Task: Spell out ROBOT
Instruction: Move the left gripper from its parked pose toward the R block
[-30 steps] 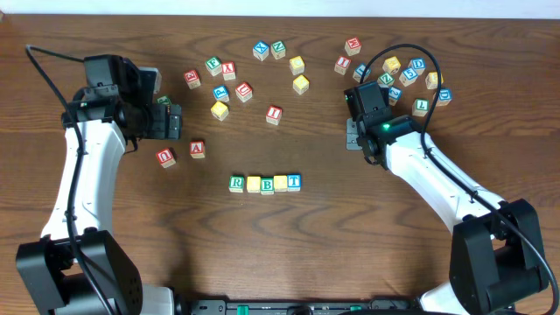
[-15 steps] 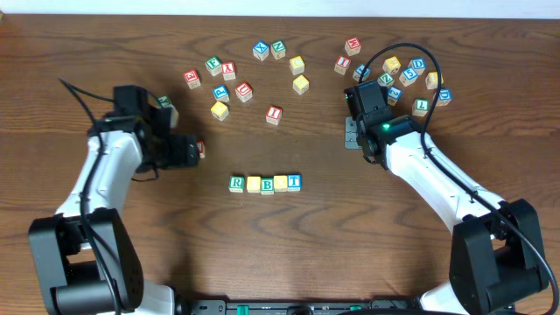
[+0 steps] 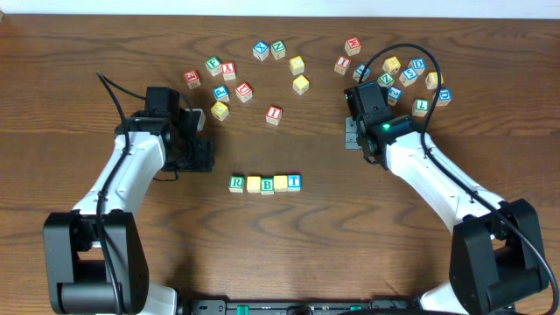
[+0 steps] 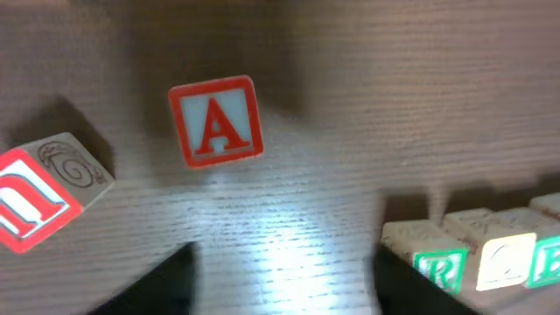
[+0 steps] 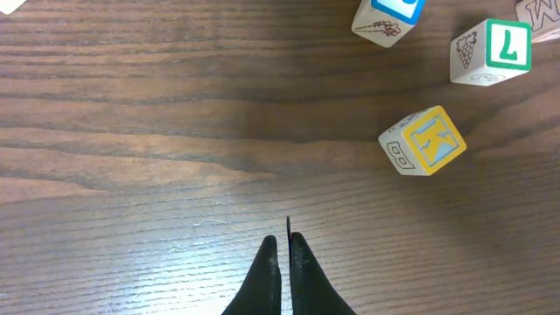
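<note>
Saw a row of blocks (image 3: 265, 183) near the middle of the table (image 3: 289, 254). Read a green R, then a yellow block, a B, another yellow block and a blue T. Counted five, so judged the word done or nearly done. Could not read the two yellow ones from above; guessed a round letter beside the R from the left wrist view. Maybe needed only a check. Found the left tool (image 4: 280, 293) about half open, holding nothing, near the A block (image 4: 216, 121) and the R end of the row. Found the right tool (image 5: 284, 262) pressed together, pinching nothing, well apart from the row, near the K block (image 5: 423, 140).
</note>
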Controlling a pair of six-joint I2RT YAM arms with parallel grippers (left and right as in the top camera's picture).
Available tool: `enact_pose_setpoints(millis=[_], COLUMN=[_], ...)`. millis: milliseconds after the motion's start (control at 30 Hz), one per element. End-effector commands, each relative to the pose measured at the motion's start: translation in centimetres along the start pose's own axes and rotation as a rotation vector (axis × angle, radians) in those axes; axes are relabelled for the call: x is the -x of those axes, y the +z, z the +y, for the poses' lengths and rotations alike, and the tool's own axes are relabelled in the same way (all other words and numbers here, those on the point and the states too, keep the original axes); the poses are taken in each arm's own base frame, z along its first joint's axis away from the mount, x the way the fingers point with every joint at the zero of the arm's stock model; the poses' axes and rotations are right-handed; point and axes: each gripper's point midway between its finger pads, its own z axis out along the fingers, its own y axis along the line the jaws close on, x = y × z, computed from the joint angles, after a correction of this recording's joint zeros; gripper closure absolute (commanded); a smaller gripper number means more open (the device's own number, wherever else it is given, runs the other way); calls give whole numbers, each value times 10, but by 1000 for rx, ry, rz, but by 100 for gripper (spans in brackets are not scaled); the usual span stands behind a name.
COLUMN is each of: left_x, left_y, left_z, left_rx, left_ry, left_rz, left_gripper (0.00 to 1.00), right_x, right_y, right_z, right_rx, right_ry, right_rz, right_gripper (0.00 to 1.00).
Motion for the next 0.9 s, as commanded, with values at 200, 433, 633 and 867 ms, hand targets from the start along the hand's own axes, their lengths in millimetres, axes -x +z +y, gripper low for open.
enact_pose_setpoints(millis=[200, 433, 633, 867], left_x=[-13, -28, -30, -28], left_y=[1, 0, 0, 6], left_z=[9, 9, 8, -8], left_rx=[55, 53, 52, 41], left_ry=[-12, -23, -23, 31], left_rz=[51, 115, 122, 112], left_gripper=[68, 92, 92, 92], right_x=[12, 12, 12, 12], right_y=[-10, -10, -10, -10], right_z=[-2, -2, -2, -2], right_rx=[10, 10, 10, 11], right_ry=[6, 6, 6, 6], right_rz=[-33, -33, -33, -34], right_gripper=[99, 99, 99, 98])
